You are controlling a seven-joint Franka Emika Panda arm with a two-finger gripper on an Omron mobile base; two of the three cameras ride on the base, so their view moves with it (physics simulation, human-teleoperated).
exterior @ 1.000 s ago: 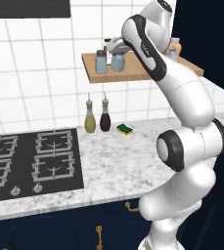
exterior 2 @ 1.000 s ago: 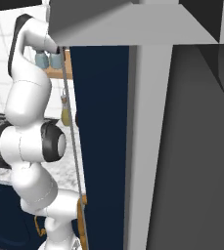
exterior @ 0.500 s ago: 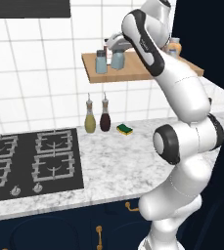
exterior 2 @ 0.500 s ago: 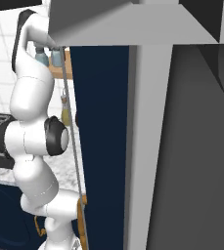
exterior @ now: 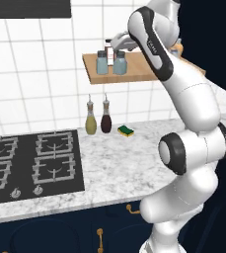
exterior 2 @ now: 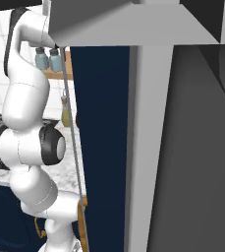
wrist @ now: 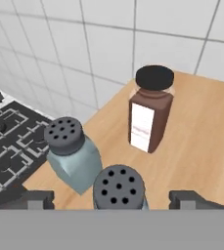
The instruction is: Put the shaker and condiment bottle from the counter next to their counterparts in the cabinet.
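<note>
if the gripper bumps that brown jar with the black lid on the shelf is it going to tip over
Quite possibly. The brown jar looks tall, narrow and square-sided with a flat base on the wooden shelf, so it could tip rather than slide. It looks rigid. A push high, near its black lid, could tip it toward the shakers nearby.

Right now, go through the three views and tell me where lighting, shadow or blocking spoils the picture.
Left base view: even, flat light, everything sharp, though the white arm covers the right end of the light-brown wooden shelf. Right base view: a dark blue panel and grey shaded surfaces block most of it. Hand view: crisp, soft shadows; two pale blue-grey shakers and a brown dark-capped jar read clearly.
</note>
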